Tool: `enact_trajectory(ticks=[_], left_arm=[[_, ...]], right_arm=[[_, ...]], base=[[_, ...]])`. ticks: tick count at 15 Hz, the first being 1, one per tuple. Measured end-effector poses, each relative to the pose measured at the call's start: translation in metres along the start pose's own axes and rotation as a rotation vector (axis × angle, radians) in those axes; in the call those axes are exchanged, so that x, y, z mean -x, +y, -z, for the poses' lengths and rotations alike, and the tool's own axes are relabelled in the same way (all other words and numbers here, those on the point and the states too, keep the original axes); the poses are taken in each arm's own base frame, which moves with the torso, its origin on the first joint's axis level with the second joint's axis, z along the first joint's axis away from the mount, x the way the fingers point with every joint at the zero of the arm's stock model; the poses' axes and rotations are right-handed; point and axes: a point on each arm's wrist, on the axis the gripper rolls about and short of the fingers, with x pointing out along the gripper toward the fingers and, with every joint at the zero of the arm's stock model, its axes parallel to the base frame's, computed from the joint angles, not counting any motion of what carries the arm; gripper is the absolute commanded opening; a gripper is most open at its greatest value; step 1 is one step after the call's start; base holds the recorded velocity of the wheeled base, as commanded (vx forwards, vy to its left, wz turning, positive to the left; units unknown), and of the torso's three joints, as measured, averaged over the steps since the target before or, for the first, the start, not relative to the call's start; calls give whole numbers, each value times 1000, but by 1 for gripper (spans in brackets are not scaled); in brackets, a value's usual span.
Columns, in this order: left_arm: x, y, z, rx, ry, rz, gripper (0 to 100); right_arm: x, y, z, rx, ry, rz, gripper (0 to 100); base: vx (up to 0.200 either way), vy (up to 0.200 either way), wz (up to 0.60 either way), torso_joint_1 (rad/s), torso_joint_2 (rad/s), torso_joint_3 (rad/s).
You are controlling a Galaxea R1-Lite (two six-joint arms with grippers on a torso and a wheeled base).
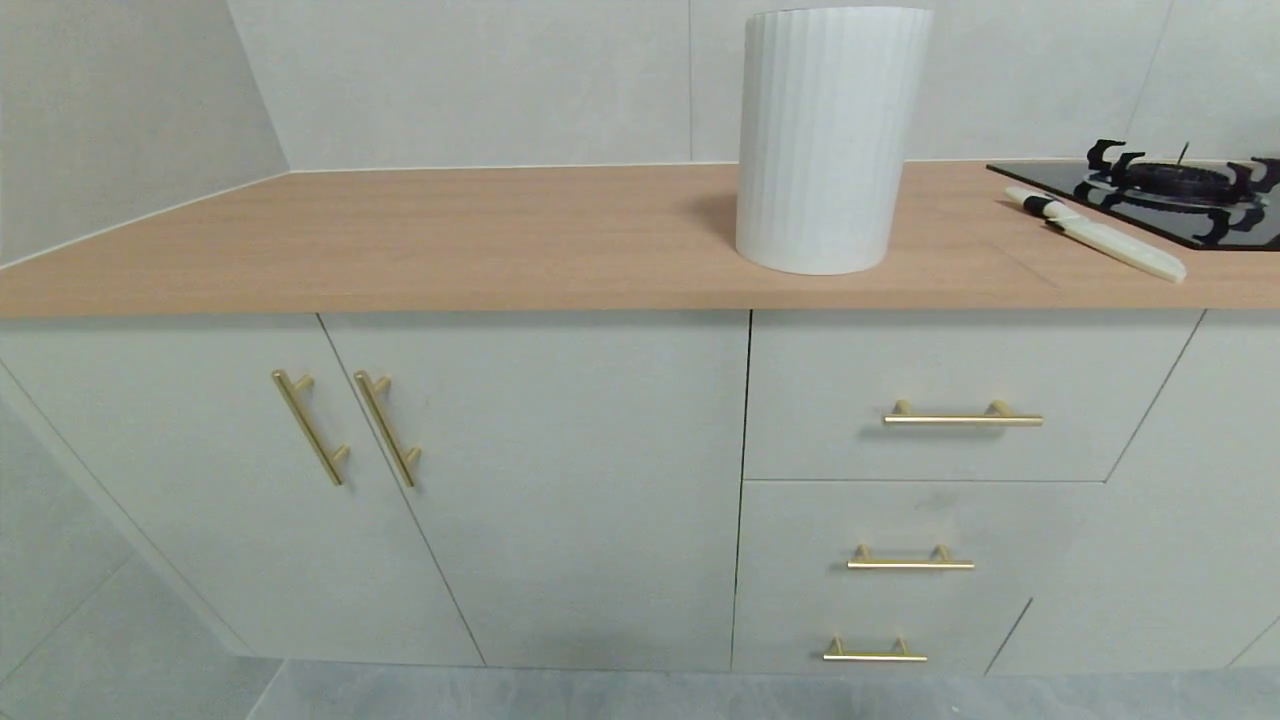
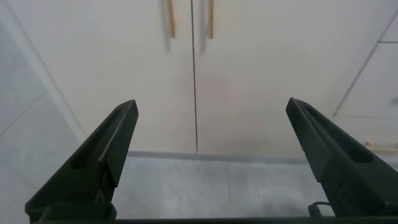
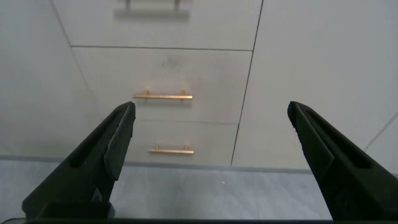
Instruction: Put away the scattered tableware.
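1. Broadly, the head view took in a wooden surface [image 1: 450, 240] over pale cabinets, set into a tiled corner.
2. A knife [image 1: 1095, 233], cream with a black band near its far end, lay flat at the right of the surface. Its far end was at the near edge of the hob [image 1: 1180, 195]. Whether the two touched could not be judged, nor could blade be told from handle.
3. A white ribbed container [image 1: 833, 140] stood upright mid-surface, to the left of the knife and apart from it. Its inside was hidden, as only the outer wall faced the camera.
4. The hob was cut off by the right frame edge, and only part of one burner grate was seen.
5. The left hand [image 2: 210, 106] was released, its two dark fingers spread wide with nothing between them. It hung low before the double doors [image 2: 194, 74], whose seam ran between the fingers.
6. The door handles [image 2: 170, 17] were cut off at the frame edge and blurred in the left wrist view. The floor [image 2: 205, 180] showed below the doors.
7. The right hand [image 3: 210, 107] was likewise released and gripped nothing. It faced the drawer stack, well below the knife.
8. The middle drawer handle [image 3: 163, 96] and bottom drawer handle [image 3: 170, 150] were plain. The top drawer handle [image 3: 152, 5] was blurred and partly cut off.
9. All doors and drawers were closed, so their contents could not be inspected.
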Motion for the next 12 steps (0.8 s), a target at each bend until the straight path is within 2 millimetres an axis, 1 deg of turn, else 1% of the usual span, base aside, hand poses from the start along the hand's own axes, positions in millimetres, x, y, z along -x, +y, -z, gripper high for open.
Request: enact_trajectory(ticks=[7,10,12], left_arm=[[0,0,0,1,0,0,100],[0,0,0,1,1,0,100],[0,0,0,1,0,0,100]], right_arm=[[0,0,0,0,0,0,100],[0,0,0,0,0,0,100],[0,0,0,0,0,0,100]], base=[[200,0,0,5,2,4],[0,0,0,0,0,0],[0,0,-600,12,5,-2]])
